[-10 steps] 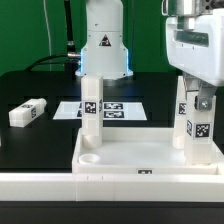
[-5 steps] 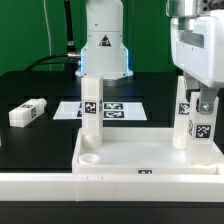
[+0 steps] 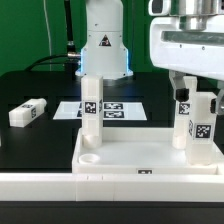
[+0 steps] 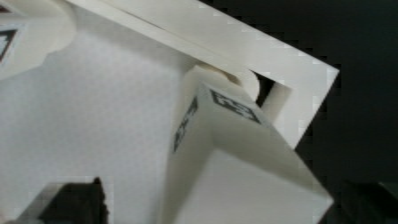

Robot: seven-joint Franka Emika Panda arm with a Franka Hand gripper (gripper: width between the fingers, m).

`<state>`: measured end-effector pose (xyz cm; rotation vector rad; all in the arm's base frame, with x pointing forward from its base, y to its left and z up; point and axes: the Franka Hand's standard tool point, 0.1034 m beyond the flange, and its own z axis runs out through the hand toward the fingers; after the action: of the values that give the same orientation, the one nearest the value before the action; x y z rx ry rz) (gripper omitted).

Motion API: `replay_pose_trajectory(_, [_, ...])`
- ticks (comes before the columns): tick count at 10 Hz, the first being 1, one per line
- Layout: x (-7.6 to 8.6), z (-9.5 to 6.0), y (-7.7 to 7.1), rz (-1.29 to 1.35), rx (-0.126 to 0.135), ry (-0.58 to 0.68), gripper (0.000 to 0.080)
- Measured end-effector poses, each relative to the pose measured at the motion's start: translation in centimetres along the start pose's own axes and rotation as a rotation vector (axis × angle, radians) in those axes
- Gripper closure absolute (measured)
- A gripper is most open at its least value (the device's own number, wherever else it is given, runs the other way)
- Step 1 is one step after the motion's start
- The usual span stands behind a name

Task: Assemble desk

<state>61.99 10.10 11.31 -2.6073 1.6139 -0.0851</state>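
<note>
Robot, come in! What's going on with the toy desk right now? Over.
Jaws open, gripper above the near-right upright leg. White plastic desk panel has three legs standing; fourth white block leg lies loose on black table.

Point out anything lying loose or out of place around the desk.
One leg lies on its side on the black table, apart from the desk panel, toward the exterior view's left. Three other legs stand upright in the panel. Nothing looks damaged or spilled.
</note>
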Motion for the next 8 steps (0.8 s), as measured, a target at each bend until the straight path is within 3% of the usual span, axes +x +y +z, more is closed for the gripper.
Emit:
replay_pose_trajectory(3, [-0.91, 0.08, -0.47, -0.204, 0.005, 0.01, 0.015])
replay_pose_trajectory(8, [-0.93, 0.23, -0.45, -0.467, 0.007, 0.022, 0.015])
